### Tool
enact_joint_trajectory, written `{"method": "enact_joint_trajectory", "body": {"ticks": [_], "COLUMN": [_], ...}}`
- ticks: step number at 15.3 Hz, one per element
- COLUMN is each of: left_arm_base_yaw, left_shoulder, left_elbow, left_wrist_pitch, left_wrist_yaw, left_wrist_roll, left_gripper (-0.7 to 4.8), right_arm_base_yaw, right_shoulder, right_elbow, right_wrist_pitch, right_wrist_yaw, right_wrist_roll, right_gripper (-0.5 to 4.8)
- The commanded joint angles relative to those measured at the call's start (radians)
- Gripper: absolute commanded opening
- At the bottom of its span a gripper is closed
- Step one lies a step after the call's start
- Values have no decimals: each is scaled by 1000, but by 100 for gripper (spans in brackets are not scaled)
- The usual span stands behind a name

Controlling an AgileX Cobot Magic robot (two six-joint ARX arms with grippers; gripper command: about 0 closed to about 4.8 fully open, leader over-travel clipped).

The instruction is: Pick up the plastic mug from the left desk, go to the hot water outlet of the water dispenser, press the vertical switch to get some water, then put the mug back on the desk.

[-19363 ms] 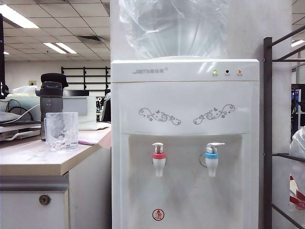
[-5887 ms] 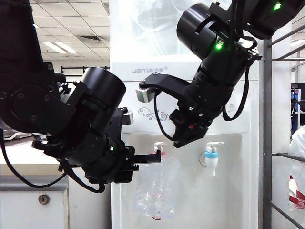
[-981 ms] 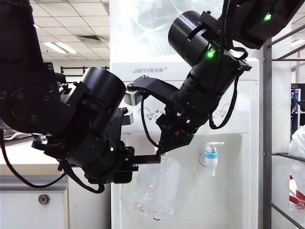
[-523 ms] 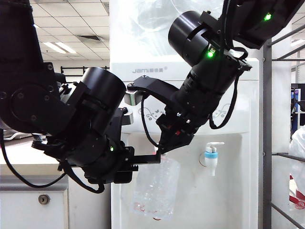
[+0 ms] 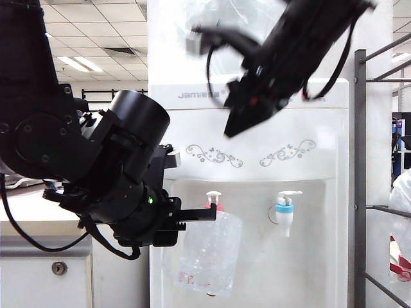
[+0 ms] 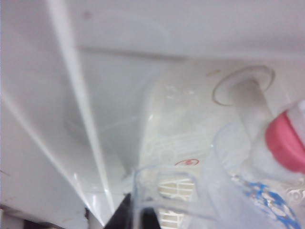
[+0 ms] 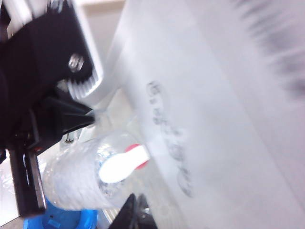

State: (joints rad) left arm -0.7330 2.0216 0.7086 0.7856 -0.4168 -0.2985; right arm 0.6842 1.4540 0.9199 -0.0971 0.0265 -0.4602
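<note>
Exterior view: half a second ago the right tool [image 5: 232, 130] sat with its tip down on the vertical switch [image 5: 213, 196]; it now hangs well above it, in front of the upper panel of the water dispenser [image 5: 321, 212], motion-blurred, its jaws drawn together on nothing. The switch and the hot water outlet [image 5: 214, 206] with its red collar, covered before, are now in plain sight. The left tool [image 5: 209, 214] has not moved: its jaws are clamped on the handle of the plastic mug [image 5: 209, 256], which hangs just beyond and below its tip, directly under the red-collared tap. The blue-collared tap [image 5: 284, 215] lies past the mug, farther from the left tool. The black left arm hides most of the left worktop [image 5: 38, 226]; only its front edge and the keyhole [image 5: 59, 268] show. The right arm is cut off by the top edge. On the dispenser the grey word "Jam" [image 5: 190, 95] can be read; the small characters after it are too fine to make out.

Left wrist view: the left tool itself is nearly out of sight, only a dark tip showing beside the clear handle [image 6: 159, 195]. The mug rim, faint blue marks on it, and the red collar [image 6: 286, 143] are blurred and partly cut off.

Right wrist view: only a dark tip of the right tool [image 7: 129, 213] shows. Far beyond it lie the mug [image 7: 78, 179], the white switch tab [image 7: 121, 164] and the left tool's black toothed jaw. Everything smears; the grey swirl ornament [image 7: 169, 138] is unreadable.
</note>
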Motion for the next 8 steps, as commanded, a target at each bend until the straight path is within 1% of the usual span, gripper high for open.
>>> {"method": "enact_joint_trajectory", "body": {"ticks": [1, 5, 8], "left_arm_base_yaw": [-2, -2, -3], "left_shoulder": [-11, -27, -38], "left_elbow": [5, 5, 4], "left_wrist_pitch": [9, -97, -130], "left_wrist_yaw": [17, 151, 257], "left_wrist_roll": [40, 36, 10], "left_gripper": [-6, -6, -6], "right_arm_base_yaw": [1, -10, -22], "right_shoulder": [-67, -128, -162], "right_elbow": [2, 2, 2], "right_wrist_pitch": [-82, -159, -164], "right_wrist_yaw": [-3, 1, 1], "right_wrist_roll": [14, 15, 15], "right_gripper": [-7, -7, -7]}}
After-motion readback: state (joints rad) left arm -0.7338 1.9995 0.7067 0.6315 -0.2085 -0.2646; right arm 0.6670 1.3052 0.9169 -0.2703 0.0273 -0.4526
